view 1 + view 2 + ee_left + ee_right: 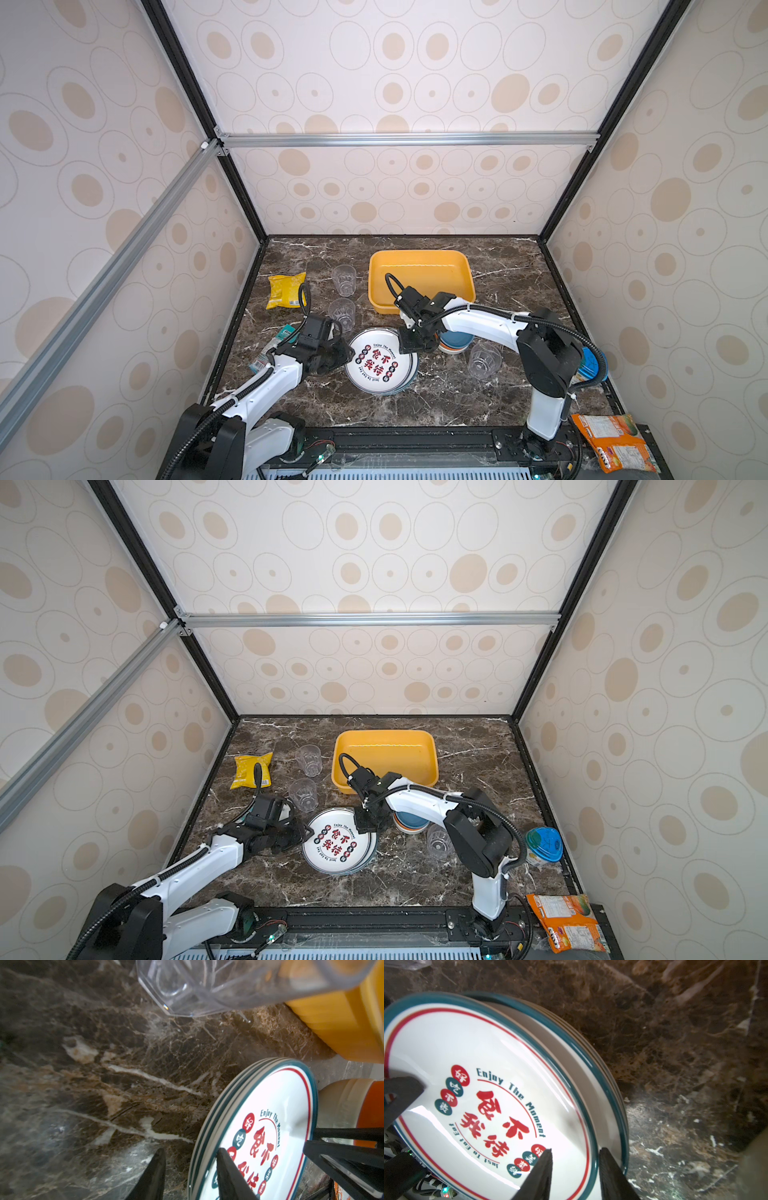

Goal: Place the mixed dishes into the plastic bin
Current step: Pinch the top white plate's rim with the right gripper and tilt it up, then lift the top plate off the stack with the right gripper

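The stack of printed plates (380, 365) sits just off the yellow plastic bin (432, 274), with the jaws of the left gripper (191, 1150) and right gripper (576, 1149) apart astride opposite rims, so the 2 should pinch the same plate together and lift level

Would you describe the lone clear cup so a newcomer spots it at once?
On the marble table, start at the yellow bin and come forward past the stacked bowls. The cup stands there, right of the plates; the other two cups stand left of the bin.
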You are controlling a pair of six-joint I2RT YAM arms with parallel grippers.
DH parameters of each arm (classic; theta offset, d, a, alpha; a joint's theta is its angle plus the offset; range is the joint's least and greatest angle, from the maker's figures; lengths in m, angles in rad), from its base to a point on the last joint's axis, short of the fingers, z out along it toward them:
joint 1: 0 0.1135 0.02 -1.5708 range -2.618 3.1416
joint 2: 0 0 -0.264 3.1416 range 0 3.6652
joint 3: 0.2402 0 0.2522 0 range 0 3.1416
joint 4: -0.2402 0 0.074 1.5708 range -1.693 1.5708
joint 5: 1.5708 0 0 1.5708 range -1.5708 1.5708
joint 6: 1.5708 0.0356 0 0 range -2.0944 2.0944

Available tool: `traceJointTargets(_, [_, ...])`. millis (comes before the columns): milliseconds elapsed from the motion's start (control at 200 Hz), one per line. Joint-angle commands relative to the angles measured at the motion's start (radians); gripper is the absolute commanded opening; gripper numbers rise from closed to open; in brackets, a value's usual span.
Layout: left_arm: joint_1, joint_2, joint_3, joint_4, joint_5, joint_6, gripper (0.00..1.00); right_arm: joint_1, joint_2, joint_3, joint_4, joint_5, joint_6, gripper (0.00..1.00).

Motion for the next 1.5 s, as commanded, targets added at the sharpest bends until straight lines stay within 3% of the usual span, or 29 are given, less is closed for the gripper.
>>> traceJointTargets(0, [-0.006,-0.01,-0.005,-0.004,-0.01,-0.016,0.39,0.016,0.019,0.029,0.005,-0.034,-0.007,0.38])
traceJointTargets(865, [-0.008,-0.053,0.008,-0.063,-0.014,0.006,0.31,0.028,0.031,0.042,0.041,-0.077,-0.041,0.38])
traceJointTargets(1000, [-0.008,-0.061,0.007,-0.071,-0.007,0.005,0.19,0.028,0.037,0.048,0.037,-0.078,-0.043,0.38])
traceJointTargets(1245, [-0.008,-0.082,0.016,-0.095,-0.007,0.009,0.14,0.03,0.038,0.054,0.033,-0.077,-0.046,0.38])
traceJointTargets(1496, [-0.008,-0.126,0.034,-0.097,-0.008,0.011,0.0,0.03,-0.008,0.025,0.043,-0.045,-0.047,0.45])
